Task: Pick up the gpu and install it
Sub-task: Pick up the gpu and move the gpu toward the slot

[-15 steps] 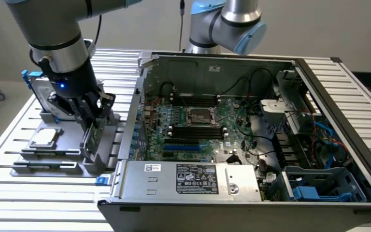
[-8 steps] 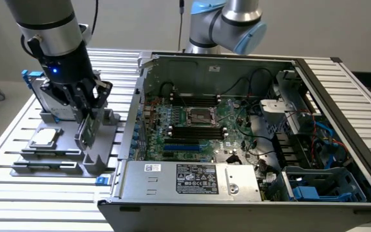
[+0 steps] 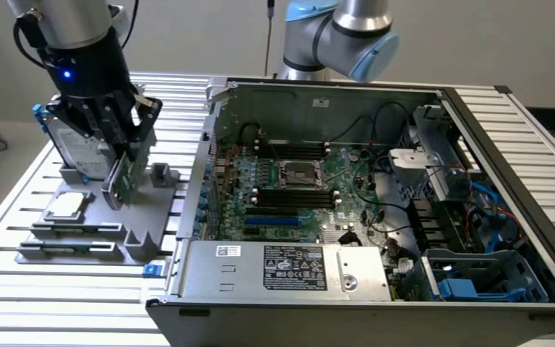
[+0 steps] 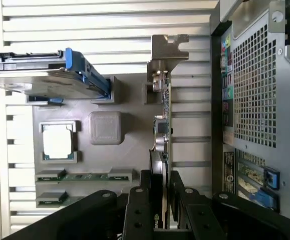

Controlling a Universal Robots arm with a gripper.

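The gripper [image 4: 161, 181] has its jaws closed tight on the gpu [image 4: 161, 137], which stands on its thin edge just outside the computer case [image 4: 255, 90], long side along the case's holey wall, silver bracket [image 4: 167, 47] farthest from the jaws.

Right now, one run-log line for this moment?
end effector: shut on gpu | gpu: upright at gray fixture | outside open case | not installed

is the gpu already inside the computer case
No, the gpu is gripped upright by the claw over the gray parts holder, outside the open case on the exterior view's left.
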